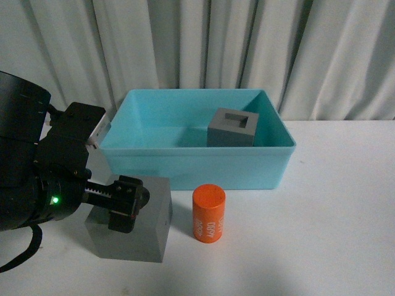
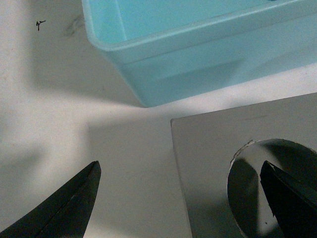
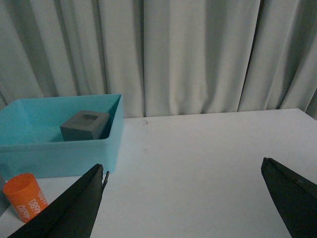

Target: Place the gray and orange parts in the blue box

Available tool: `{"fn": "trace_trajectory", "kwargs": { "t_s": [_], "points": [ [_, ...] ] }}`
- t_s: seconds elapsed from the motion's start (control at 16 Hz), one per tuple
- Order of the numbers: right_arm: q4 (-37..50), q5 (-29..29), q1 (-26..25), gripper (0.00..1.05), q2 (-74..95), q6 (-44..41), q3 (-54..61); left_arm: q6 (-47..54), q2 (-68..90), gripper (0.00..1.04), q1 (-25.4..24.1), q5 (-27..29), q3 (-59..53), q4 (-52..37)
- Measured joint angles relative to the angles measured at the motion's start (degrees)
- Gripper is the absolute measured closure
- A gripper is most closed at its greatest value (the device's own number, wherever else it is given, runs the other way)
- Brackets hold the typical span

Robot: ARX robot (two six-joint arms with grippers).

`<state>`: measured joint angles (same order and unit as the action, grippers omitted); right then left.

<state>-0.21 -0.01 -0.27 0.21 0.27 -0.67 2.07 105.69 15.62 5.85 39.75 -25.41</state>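
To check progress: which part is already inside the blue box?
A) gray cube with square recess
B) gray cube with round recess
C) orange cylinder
A: the cube with the square recess sits inside the blue box, while the orange cylinder and the other gray cube stand on the table outside it.

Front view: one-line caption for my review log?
Left gripper at the front gray cube, orange cylinder beside it, second gray cube inside the blue box.
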Motion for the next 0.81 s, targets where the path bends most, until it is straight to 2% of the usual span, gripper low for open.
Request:
{"fn": "trace_trajectory", "kwargs": {
  "t_s": [0.06, 0.44, 0.5, 0.62, 0.81],
  "points": [
    [0.0, 0.0, 0.0, 0.06, 0.0, 0.0, 0.0, 0.0, 0.0, 0.1, 0.0, -0.2, 0.0, 0.2],
    [0.0, 0.0, 0.0, 0.06, 0.0, 0.0, 0.0, -0.2, -2.6, 0.72, 0.7, -2.0, -2.4, 2.8],
    [0.0, 0.0, 0.0, 0.06, 0.0, 0.0, 0.0, -0.8, -4.0, 0.78, 0.7, -2.2, -3.0, 4.0],
    [0.0, 0.0, 0.0, 0.06, 0.0, 0.0, 0.0, -2.4, -8.8, 0.84, 0.4, -2.7, -4.0, 8.9],
    [0.0, 0.0, 0.0, 0.06, 0.0, 0.0, 0.0, -6.4, -20.4, 0.85, -0.6, -5.0, -2.0, 21.9]
  ]
}}
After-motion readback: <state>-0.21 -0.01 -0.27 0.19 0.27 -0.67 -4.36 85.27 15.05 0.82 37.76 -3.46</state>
